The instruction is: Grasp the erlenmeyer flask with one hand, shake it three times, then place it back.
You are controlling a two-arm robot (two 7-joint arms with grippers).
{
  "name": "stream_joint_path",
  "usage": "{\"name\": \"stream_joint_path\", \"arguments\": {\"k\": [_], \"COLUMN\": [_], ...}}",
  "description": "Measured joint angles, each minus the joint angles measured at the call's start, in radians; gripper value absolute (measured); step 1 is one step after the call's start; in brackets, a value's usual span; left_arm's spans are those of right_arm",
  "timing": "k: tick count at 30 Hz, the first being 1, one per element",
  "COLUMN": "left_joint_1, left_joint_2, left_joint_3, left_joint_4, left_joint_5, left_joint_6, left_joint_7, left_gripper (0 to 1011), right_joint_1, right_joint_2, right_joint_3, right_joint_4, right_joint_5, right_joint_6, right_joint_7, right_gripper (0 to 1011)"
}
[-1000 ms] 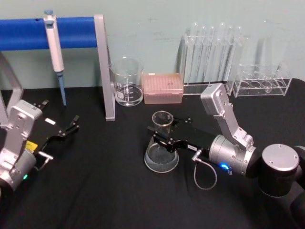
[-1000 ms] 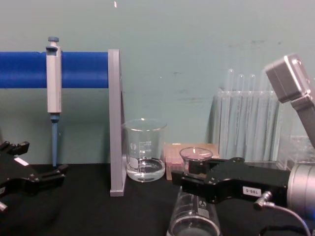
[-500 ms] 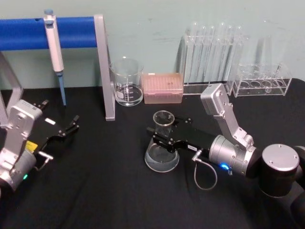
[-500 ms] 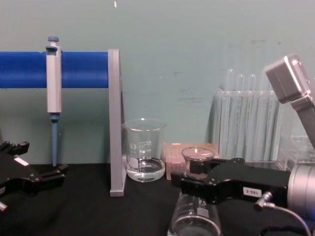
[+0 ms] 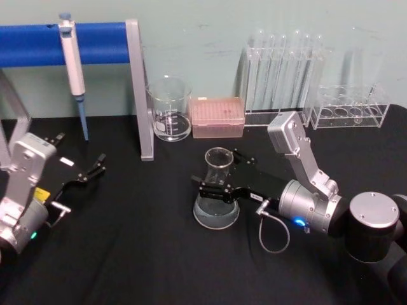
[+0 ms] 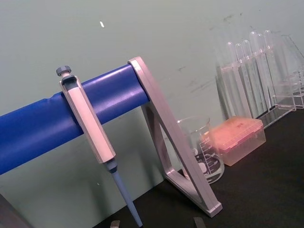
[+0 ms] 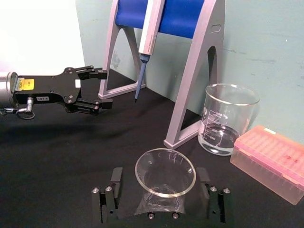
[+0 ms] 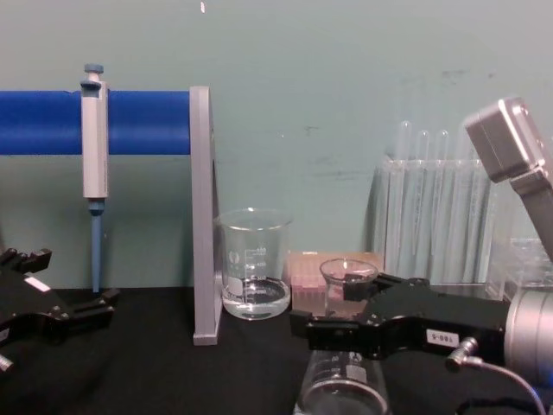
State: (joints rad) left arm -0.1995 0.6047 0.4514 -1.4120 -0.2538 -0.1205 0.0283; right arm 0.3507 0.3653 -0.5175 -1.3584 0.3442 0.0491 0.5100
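Since the earlier frame, the right gripper (image 5: 216, 182) has spread its fingers off the flask (image 5: 216, 202) neck; it is now released, one finger on either side. Clear, cone-shaped and flared at the rim, the flask stands upright on the black desk (image 5: 140, 254). Left gripper (image 5: 89, 173) rests open at the desk's left.

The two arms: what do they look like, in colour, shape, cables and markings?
The right hand is black, with a small white number label, on a silver cylindrical wrist with a blue light, a grey box on a bracket and a looping grey cable. The left hand is black with a white strip, a yellow label and a silver wrist.
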Motion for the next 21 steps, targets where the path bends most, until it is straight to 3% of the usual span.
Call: {"name": "stream_joint_path", "arguments": {"k": [4,14,21], "left_joint_1": [0.000,0.000,0.000], "left_joint_2": [0.000,0.000,0.000], "left_joint_3": [0.000,0.000,0.000], "left_joint_4": [0.000,0.000,0.000], "left_joint_5": [0.000,0.000,0.000], "left_joint_6": [0.000,0.000,0.000], "left_joint_7": [0.000,0.000,0.000], "left_gripper": [1001,1001,1001], "right_joint_1": [0.000,-0.001,-0.024], "right_joint_2": [0.000,0.001,0.024], "right_joint_3": [0.000,0.001,0.019], "right_joint_4": [0.000,-0.002,-0.032], "right_joint_5": [0.000,0.002,0.025], "right_joint_6": [0.000,-0.001,-0.001], "right_joint_7": [0.000,0.002,0.015], "right_gripper": [1000,1000,1000]}}
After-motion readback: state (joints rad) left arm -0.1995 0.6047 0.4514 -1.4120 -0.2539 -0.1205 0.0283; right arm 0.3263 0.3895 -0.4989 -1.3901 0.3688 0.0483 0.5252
